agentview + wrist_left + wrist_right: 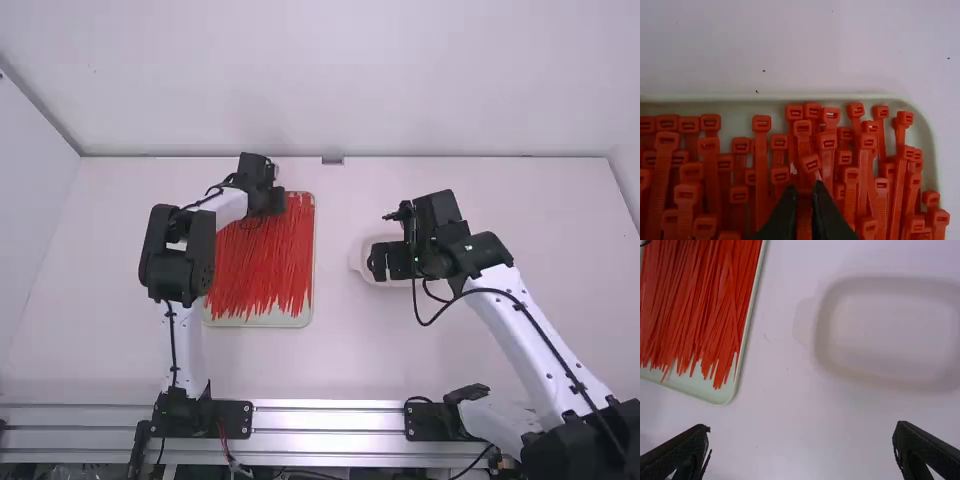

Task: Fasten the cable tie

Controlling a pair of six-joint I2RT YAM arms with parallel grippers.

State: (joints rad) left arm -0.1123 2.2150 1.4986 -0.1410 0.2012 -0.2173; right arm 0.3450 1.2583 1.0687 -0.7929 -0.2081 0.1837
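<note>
- Left gripper (803, 191) pinches one orange cable tie (810, 163) at the 12 o'clock end of the tray (922, 117).
- Right gripper (800, 440), jaws wide apart, hovers near the white dish (890, 330), at the tray's 3 o'clock.

The cable ties (761, 165) are coloured plain orange-red, the tray (730, 109) pale green, the dish (885, 330) and the table (500, 200) white, unpatterned.

A white table (500, 170) spreads beneath me, evenly lit, with soft shadows. Plain white walls close it in: a back wall (330, 70) and a left side panel (25, 200). A small grey fitting (332, 159), perhaps a bracket, sits at the far edge. An aluminium rail (330, 412) runs along the near edge.
</note>
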